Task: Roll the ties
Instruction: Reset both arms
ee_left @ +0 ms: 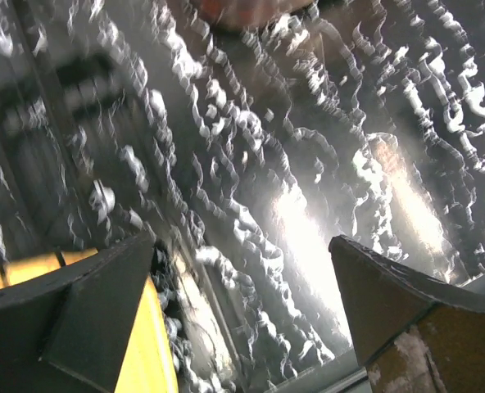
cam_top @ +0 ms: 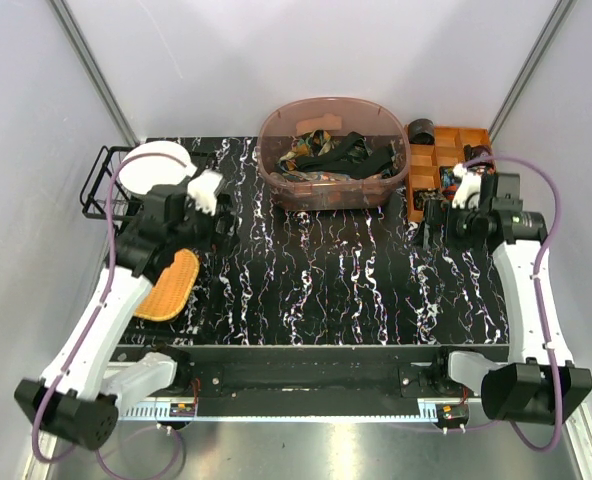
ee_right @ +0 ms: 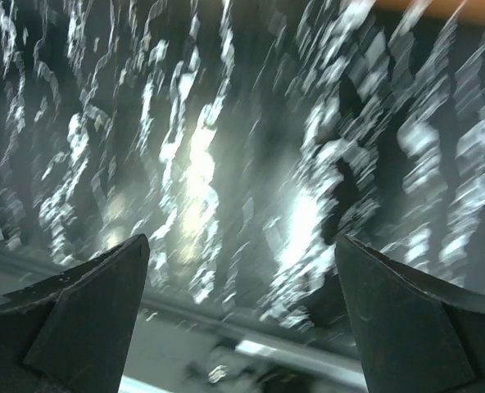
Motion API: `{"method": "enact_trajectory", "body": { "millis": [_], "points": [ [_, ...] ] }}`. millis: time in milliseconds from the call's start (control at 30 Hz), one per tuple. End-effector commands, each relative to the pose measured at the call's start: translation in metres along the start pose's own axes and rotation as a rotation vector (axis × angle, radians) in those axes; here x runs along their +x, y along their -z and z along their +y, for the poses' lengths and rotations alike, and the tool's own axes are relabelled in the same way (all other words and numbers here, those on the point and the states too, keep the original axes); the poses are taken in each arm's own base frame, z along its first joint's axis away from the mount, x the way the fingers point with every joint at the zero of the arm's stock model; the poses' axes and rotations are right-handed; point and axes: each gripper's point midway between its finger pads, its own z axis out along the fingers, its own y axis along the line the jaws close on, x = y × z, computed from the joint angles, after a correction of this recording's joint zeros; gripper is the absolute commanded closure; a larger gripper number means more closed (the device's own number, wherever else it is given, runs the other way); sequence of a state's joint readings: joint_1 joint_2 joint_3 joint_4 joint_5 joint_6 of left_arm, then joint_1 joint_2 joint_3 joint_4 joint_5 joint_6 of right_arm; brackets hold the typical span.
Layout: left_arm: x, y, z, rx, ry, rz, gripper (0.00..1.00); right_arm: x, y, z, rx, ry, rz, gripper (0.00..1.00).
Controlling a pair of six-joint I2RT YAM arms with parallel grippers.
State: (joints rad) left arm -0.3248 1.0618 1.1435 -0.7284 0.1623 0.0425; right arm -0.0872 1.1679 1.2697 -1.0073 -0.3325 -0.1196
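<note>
Fabric ties (cam_top: 338,152) lie tangled in the tub (cam_top: 321,192), upper centre; we judge them soft, light, slippery. Left gripper (ee_left: 241,246) and right gripper (ee_right: 242,244) gape wide, empty. We would pinch one loose end.

Table (cam_top: 326,290): black, white marble veins.
Bin (cam_top: 272,150) ahead of L gripper (cam_top: 219,222): translucent pinkish-brown.
Ties (cam_top: 341,155) in bin: black, plus multicolour patterned.
Tray (cam_top: 473,137) just beyond R gripper (cam_top: 438,218): orange.
Mat (cam_top: 171,283) near-left of L gripper: yellow-orange.
Plate (cam_top: 156,163) left of L gripper: white.
Cables (cam_top: 524,161): purple.
Fingers (ee_left: 87,303): dark grey.
</note>
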Motion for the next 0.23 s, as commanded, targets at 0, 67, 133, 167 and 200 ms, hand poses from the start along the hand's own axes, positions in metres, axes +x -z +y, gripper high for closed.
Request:
{"method": "enact_trajectory", "body": {
  "millis": [0,67,133,167,200],
  "points": [
    [0.043,0.017,0.040,-0.201,0.074,0.030,0.01,0.018,0.009,0.028,-0.106,-0.142,-0.012,0.00],
    [0.055,0.023,0.047,-0.236,0.093,0.025,0.01,0.012,0.013,0.030,-0.109,-0.139,-0.049,0.00],
    [0.060,0.027,0.053,-0.261,0.121,0.020,0.01,0.012,0.015,0.033,-0.117,-0.145,-0.068,0.00],
    [0.061,0.028,0.055,-0.268,0.124,0.015,0.01,0.011,0.017,0.033,-0.116,-0.143,-0.074,0.00],
    [0.060,0.033,0.060,-0.298,0.125,0.005,0.01,0.011,0.017,0.033,-0.113,-0.143,-0.076,0.00]
  ]
}}
